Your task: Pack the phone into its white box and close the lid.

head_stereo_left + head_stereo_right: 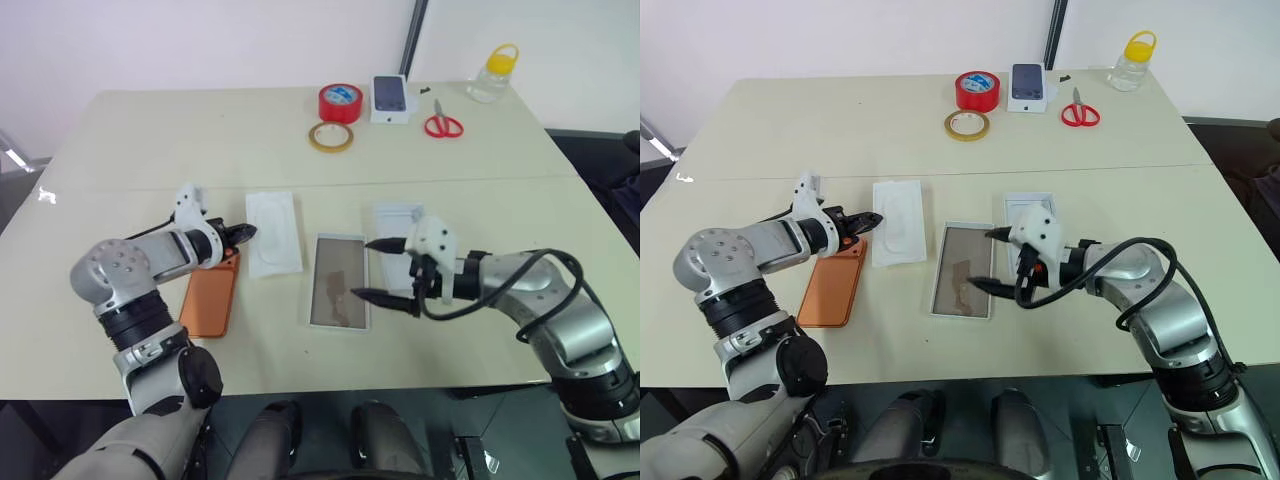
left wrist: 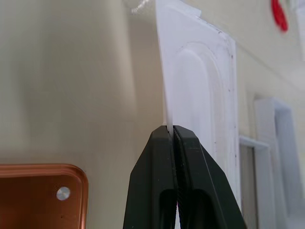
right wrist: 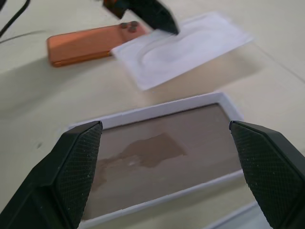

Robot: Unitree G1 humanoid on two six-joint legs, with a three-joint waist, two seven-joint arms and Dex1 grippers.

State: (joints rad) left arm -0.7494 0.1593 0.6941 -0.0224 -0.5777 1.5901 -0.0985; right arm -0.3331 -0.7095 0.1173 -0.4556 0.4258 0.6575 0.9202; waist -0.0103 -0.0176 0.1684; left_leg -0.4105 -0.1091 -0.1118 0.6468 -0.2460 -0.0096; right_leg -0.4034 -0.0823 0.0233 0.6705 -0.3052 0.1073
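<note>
left gripper (image 2: 172, 131): jaws pinched on the white insert's (image 1: 274, 232) edge, tiny bite, could slip out
right gripper (image 1: 390, 270): jaws wide over the white box (image 1: 338, 282), might bump it
phone (image 1: 211, 293): on the bench (image 1: 200, 130), beside the insert

A plain office or lab room set up as a test bench.

A wide cream table (image 1: 200, 130) stands against bare white walls. Well beyond the right claw (image 1: 385, 270), at the far edge, lie desk odds and ends: a red tape roll (image 1: 340, 102), a tan tape ring (image 1: 330, 137), red scissors (image 1: 443, 124), a display phone on a small box (image 1: 390, 97) and a yellow-capped jar (image 1: 495, 72).
</note>
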